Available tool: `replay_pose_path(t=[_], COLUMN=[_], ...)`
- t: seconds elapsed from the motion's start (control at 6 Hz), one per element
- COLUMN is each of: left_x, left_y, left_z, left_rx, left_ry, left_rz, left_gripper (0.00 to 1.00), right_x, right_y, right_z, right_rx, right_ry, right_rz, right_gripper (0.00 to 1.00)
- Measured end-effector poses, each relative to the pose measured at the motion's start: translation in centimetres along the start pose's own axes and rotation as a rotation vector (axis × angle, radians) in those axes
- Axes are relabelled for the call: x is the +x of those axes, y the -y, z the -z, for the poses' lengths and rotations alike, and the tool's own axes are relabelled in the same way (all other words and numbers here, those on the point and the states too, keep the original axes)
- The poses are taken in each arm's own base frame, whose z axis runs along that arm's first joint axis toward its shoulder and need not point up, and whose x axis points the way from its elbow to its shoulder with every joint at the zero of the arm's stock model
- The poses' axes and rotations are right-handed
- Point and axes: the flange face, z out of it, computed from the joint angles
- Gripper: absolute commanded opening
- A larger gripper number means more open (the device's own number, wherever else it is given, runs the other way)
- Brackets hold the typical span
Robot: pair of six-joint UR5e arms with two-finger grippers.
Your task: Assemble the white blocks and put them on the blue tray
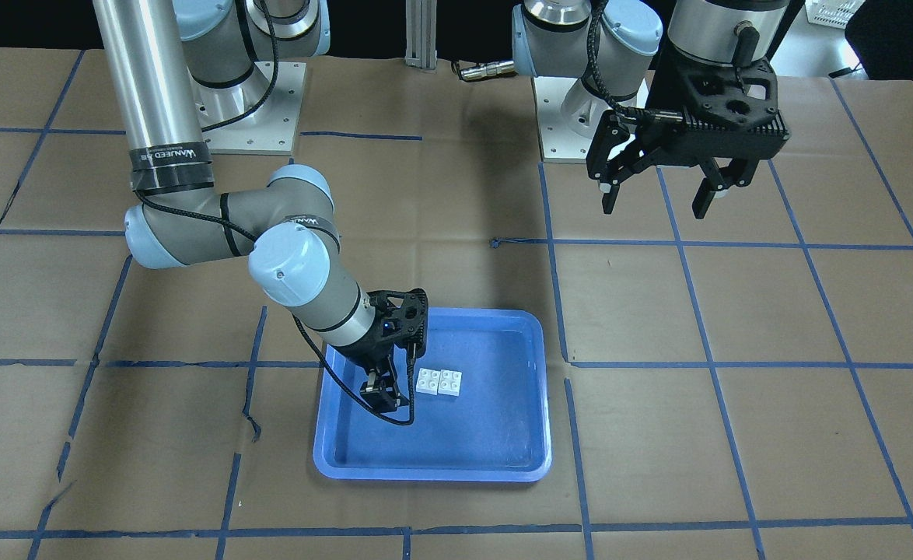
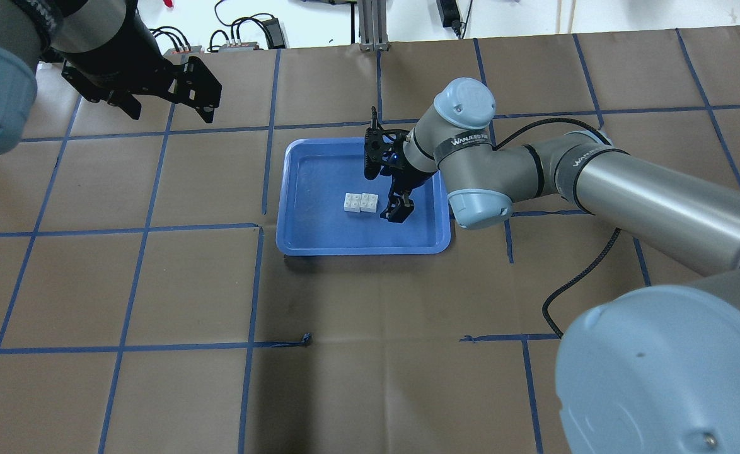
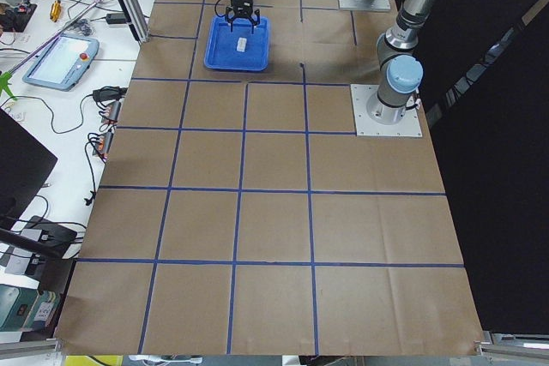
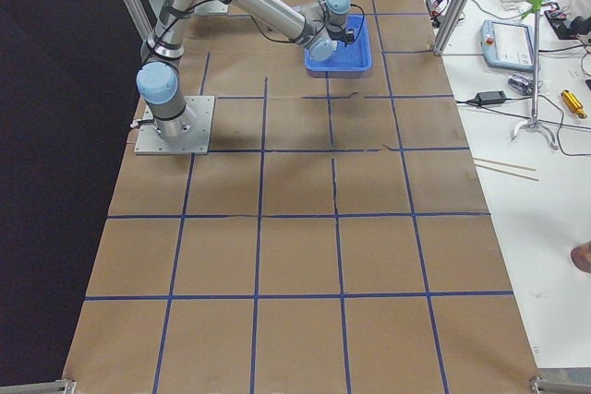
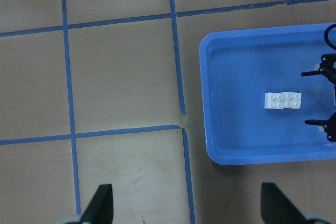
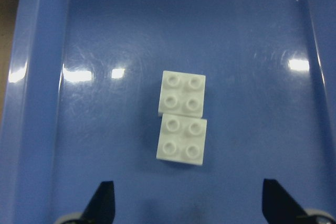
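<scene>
White blocks (image 6: 181, 123): two small square bricks, four round studs each, all eight studs facing up. I see them lying flat on the floor of the blue tray (image 1: 433, 472), roughly mid-tray. They sit side by side and touch along one edge, slightly skewed against each other. I cannot tell whether they are locked together.

Materials: the bricks are matte white plastic with crisp corners. The tray is glossy blue plastic, shallow, with rounded corners and a raised rim; lamp glare shows on its floor in the right wrist view. The table (image 1: 736, 435) is covered in brown paper, creased in places, with a grid of blue tape.

Right arm: it reaches out over the table with the elbow bent and the wrist tipped down into the tray. The right gripper (image 1: 383, 393) is low over the tray floor, just beside the bricks. Its fingers are spread wide with nothing between them, and the bricks lie just past the fingertips, not touching them.

Left arm: held high, well away from the tray. The left gripper (image 1: 655, 198) points down at bare paper, fingers apart and empty.
</scene>
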Motion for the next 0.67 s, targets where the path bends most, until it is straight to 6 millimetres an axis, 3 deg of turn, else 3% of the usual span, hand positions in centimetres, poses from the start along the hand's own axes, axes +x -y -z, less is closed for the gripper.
replay_pose_path(t=[0.17,0.67], left_x=[0.0,0.1], left_y=[0.0,0.0], left_z=[0.0,0.0], left_rx=[0.0,0.0], left_ry=[0.0,0.0], left_rz=[0.0,-0.001], left_gripper=[0.99,0.99], right_x=[0.1,0.0], right_y=[-1.0,-7.5], right_z=[2.7,13.5], right_rx=[-0.052,-0.229], right_ry=[0.013,0.004], right_rz=[-0.04,-0.327], right_gripper=[1.0,1.0])
